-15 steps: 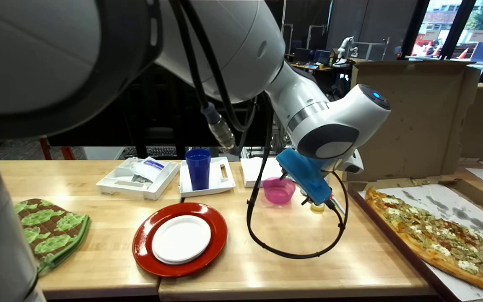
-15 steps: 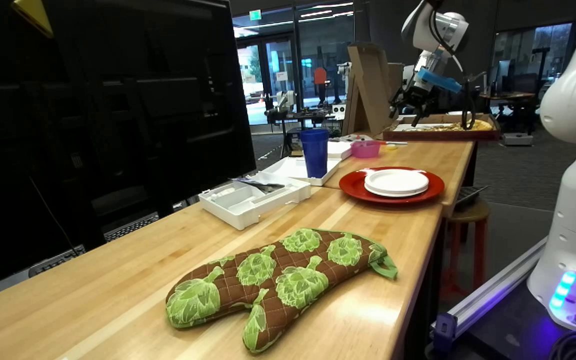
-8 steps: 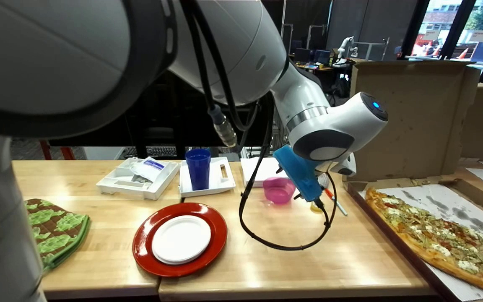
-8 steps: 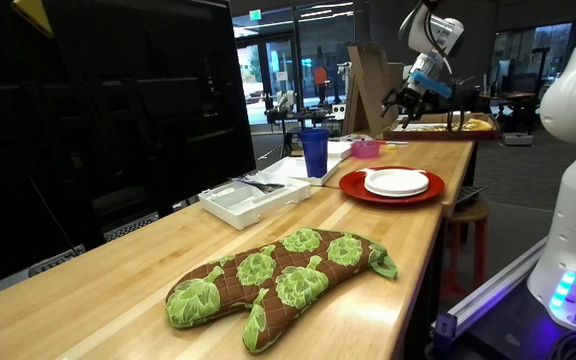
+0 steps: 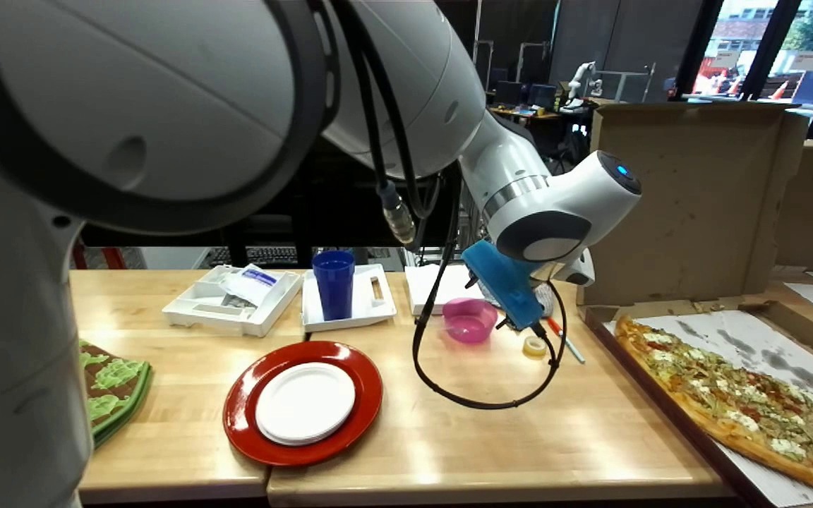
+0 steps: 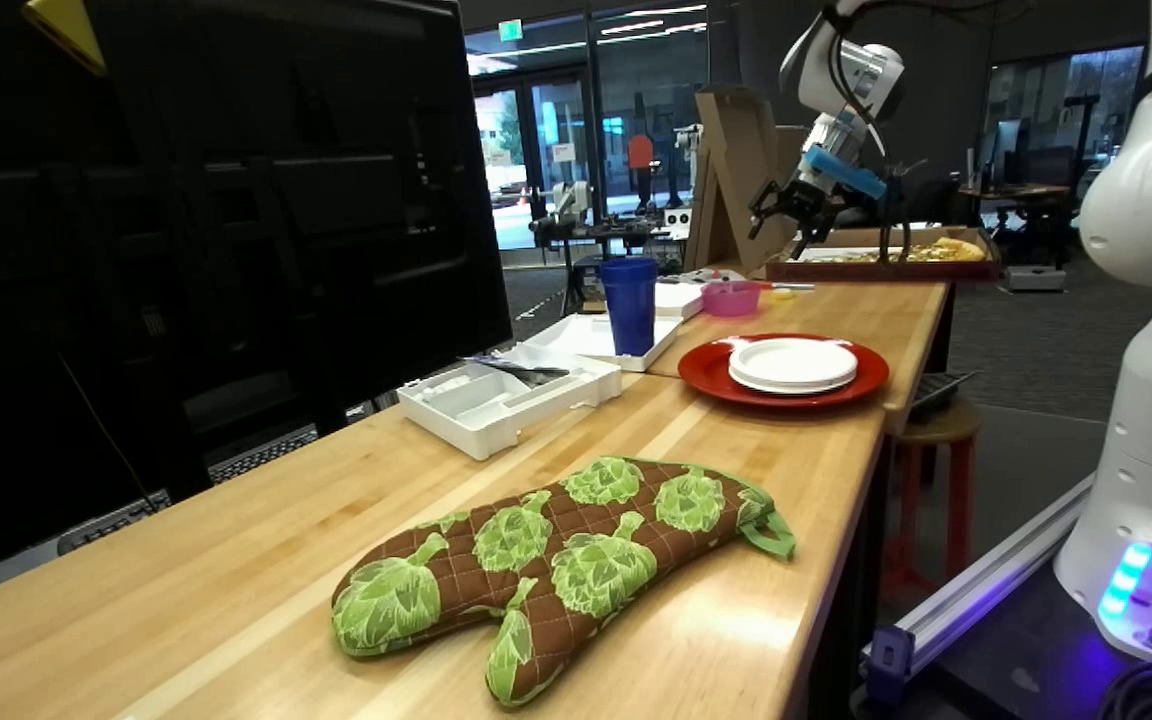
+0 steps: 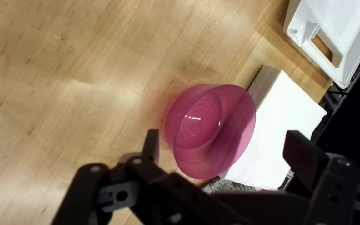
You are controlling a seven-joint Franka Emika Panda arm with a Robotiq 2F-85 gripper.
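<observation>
Beneath the gripper [image 7: 223, 140], a wooden table [image 5: 449, 451] is seen, with a dim workroom [image 5: 583, 42] behind it. Far to the gripper's left in an exterior view, an oven mitt [image 5: 113, 384] is half hidden by the arm [image 5: 428, 70]; nearer, a red plate [image 5: 241, 416] bearing white plates [image 5: 305, 403] is found, then a blue cup [image 5: 336, 286] stood on a white tray [image 5: 364, 310]. All these are well apart from the fingers [image 7: 152, 143] and can be left unbrushed.

Below and to the left of the gripper in both exterior views, a pink bowl [image 7: 211, 131] is found, with a white block [image 7: 280, 125] close beside it; whether the two touch cannot be told. The fingers are spread wide and nothing is pinched. In the wrist view, the bowl is framed between the fingertips, nearer the one at that view's left, while the other is seen across the block's far edge. Judged from this, the step in hand is lining up over the bowl: it would best be centred in the gap, and the slanted gripper squared before being lowered. Its wall looks thin, so only a soft squeeze is advised; a finger could be caught on the block.

Right of the bowl, a roll of tape [image 5: 534, 346], a slim stick [image 5: 574, 351] and an open pizza box [image 5: 689, 197] are found, to be given room by the drooping cable [image 5: 488, 406].
</observation>
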